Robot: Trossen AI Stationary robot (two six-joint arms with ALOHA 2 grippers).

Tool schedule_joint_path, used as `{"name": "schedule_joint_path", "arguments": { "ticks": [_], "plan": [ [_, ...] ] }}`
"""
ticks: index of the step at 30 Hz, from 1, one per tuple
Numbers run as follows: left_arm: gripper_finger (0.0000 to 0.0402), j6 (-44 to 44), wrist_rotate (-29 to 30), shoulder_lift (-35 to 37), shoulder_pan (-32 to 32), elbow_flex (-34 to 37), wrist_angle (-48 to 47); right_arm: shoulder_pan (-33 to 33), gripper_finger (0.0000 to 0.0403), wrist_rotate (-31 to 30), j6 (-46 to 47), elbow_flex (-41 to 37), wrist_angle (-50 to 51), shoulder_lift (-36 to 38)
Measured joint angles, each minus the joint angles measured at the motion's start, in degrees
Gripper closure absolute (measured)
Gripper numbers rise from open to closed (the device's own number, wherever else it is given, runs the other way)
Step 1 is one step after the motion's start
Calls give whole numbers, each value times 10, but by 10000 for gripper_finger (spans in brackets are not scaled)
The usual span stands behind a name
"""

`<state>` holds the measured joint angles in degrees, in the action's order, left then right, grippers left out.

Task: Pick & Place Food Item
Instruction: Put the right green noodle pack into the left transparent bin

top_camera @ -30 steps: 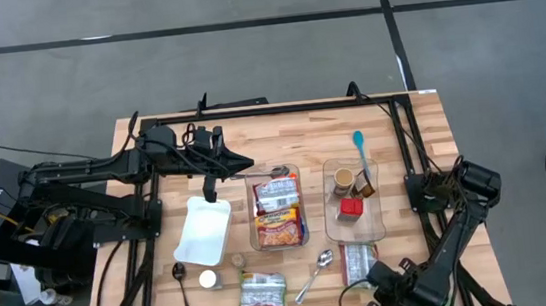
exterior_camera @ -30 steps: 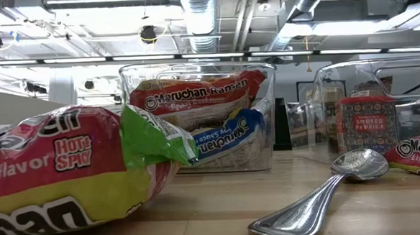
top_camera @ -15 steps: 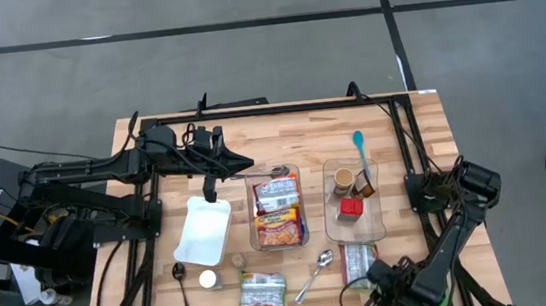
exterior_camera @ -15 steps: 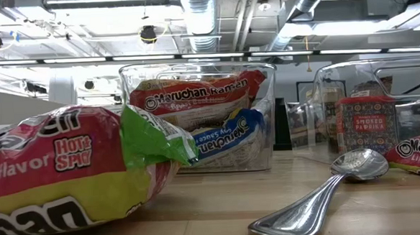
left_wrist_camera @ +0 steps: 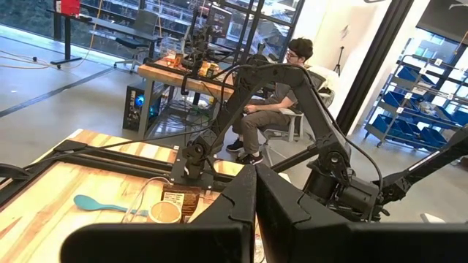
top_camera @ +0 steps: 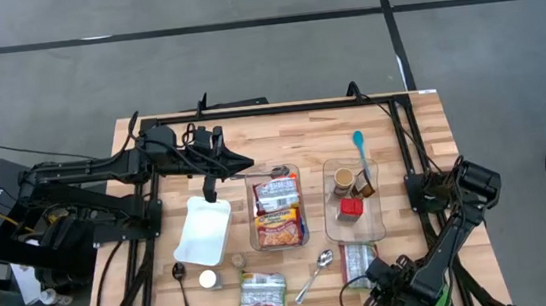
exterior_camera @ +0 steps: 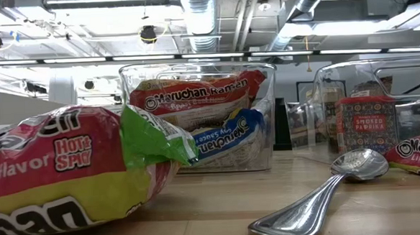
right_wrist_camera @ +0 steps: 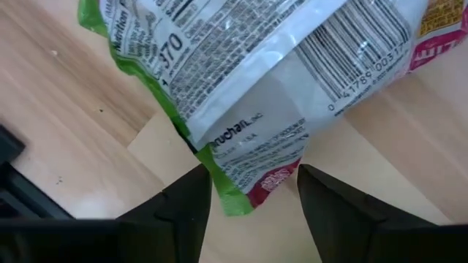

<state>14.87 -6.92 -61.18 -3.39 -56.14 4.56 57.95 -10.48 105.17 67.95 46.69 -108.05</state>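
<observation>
A Maruchan ramen packet (top_camera: 358,261) lies flat on the table near the front right; its back, with a barcode, fills the right wrist view (right_wrist_camera: 270,80). My right gripper (right_wrist_camera: 252,201) is open low over the packet's near end (right_wrist_camera: 252,183), one finger on either side of it, apart from it as far as shows; in the high view the gripper (top_camera: 371,286) is at the front edge. My left gripper (left_wrist_camera: 256,212) is shut and empty, held above the table's far left (top_camera: 241,162). Another packet (top_camera: 263,291) lies at the front middle.
A clear bin (top_camera: 279,211) holds ramen packets; a second clear bin (top_camera: 353,201) holds a red tin and a cup. A white tray (top_camera: 203,230), a steel spoon (top_camera: 315,273), a black spoon (top_camera: 182,282), a small jar (top_camera: 208,279) and a teal spoon (top_camera: 360,145) lie around. A person sits beyond the table (left_wrist_camera: 281,109).
</observation>
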Motion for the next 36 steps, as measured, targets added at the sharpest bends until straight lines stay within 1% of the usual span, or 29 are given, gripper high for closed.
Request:
{"name": "schedule_joint_path", "arguments": {
  "ticks": [5, 9, 12, 20, 27, 30, 36],
  "plan": [
    [402, 0, 0, 0, 0, 0, 0, 0, 218, -1, 12, -18, -26, 0],
    [402, 0, 0, 0, 0, 0, 0, 0, 237, -1, 13, -20, -32, 0],
    [402, 0, 0, 0, 0, 0, 0, 0, 260, -1, 13, -20, -32, 0],
    [402, 0, 0, 0, 0, 0, 0, 0, 339, -1, 13, -20, -36, 0],
    [402, 0, 0, 0, 0, 0, 0, 0, 389, -1, 11, -13, -41, 0],
    [402, 0, 0, 0, 0, 0, 0, 0, 397, -1, 0, -2, -39, 0],
    [402, 0, 0, 0, 0, 0, 0, 0, 395, -1, -28, 31, -30, 0]
  ]
}}
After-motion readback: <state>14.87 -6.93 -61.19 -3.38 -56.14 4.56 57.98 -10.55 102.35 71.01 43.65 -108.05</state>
